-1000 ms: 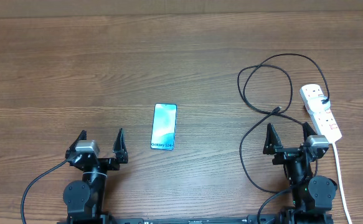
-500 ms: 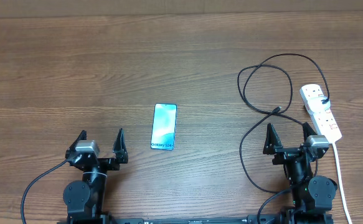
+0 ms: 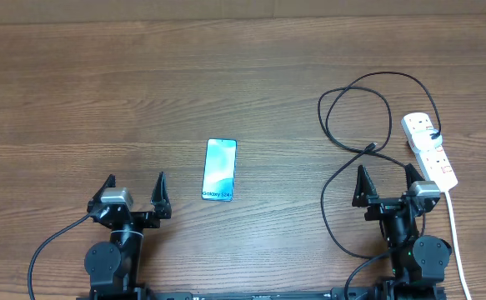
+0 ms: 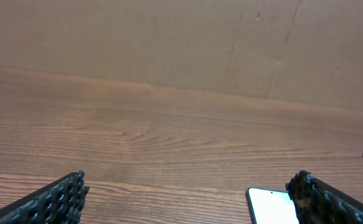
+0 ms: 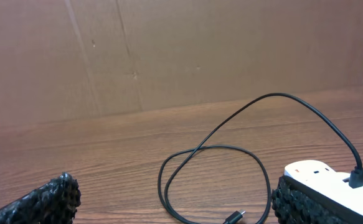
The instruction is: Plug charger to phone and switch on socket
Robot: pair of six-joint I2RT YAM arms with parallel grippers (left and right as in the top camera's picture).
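Unchanged over the last second: left fingers [image 3: 160, 190] and right fingers [image 3: 361, 185] sit wide open, empty, at the frame's bottom; phone [image 3: 220, 169], charger [image 3: 369, 149], socket [image 3: 429, 150] untouched, task unstarted

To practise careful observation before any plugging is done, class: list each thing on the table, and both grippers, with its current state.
Phone: flat, screen up and lit, nothing plugged in.
Charger cable: looped, one end in the power strip, free tip lying loose.
Power strip: cable plugged in; switch position cannot be told.
Left gripper: open, empty.
Right gripper: open, empty.
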